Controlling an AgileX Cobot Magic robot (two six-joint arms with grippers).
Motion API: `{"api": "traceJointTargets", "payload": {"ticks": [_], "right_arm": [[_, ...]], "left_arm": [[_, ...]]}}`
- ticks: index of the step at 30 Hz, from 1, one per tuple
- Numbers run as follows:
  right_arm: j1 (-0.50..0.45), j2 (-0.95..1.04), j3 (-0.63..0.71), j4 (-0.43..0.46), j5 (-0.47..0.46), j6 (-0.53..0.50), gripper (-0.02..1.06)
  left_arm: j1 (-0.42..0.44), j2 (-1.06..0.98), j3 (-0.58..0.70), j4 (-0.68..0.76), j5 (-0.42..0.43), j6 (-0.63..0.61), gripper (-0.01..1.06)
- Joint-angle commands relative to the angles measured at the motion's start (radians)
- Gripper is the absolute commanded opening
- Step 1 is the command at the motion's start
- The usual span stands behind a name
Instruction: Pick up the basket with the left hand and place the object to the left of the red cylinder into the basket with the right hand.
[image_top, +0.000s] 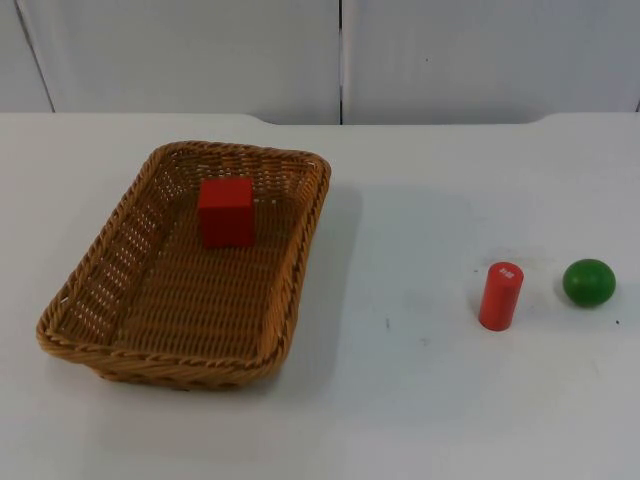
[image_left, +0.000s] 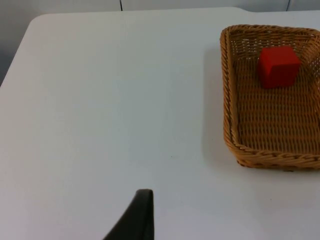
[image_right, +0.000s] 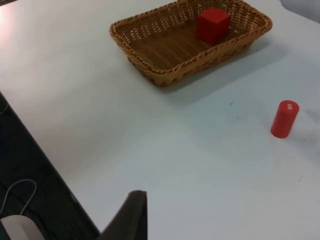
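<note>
Nearby, green ball (image_top: 588, 282) beside red cylinder (image_top: 500, 296).

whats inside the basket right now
One red cube sits in the woven basket, on its floor toward the far end, close to the far wall. The rest of the floor shows bare. The near wall hides a thin strip of floor behind it in the top view.

A brown woven wicker basket (image_right: 190, 42) sits on the white table top (image_right: 150, 135), near one of its edges. A red cube-shaped block (image_right: 213, 24) lies inside the basket, by one end wall. A red cylinder (image_right: 284, 119) stands upright on the table, well apart from the basket.
</note>
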Motion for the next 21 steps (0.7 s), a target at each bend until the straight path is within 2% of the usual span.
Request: {"api": "traceJointTargets", "payload": {"ticks": [1,21], "right_arm": [[0.000,-0.004,0.002,-0.004,-0.002,-0.005,1.05],[0.000,-0.004,0.002,-0.007,-0.002,-0.001,1.05]], "left_arm": [[-0.006,-0.003,0.005,0.003,-0.010,-0.002,1.05],[-0.006,-0.003,0.005,0.003,-0.010,-0.002,1.05]]}}
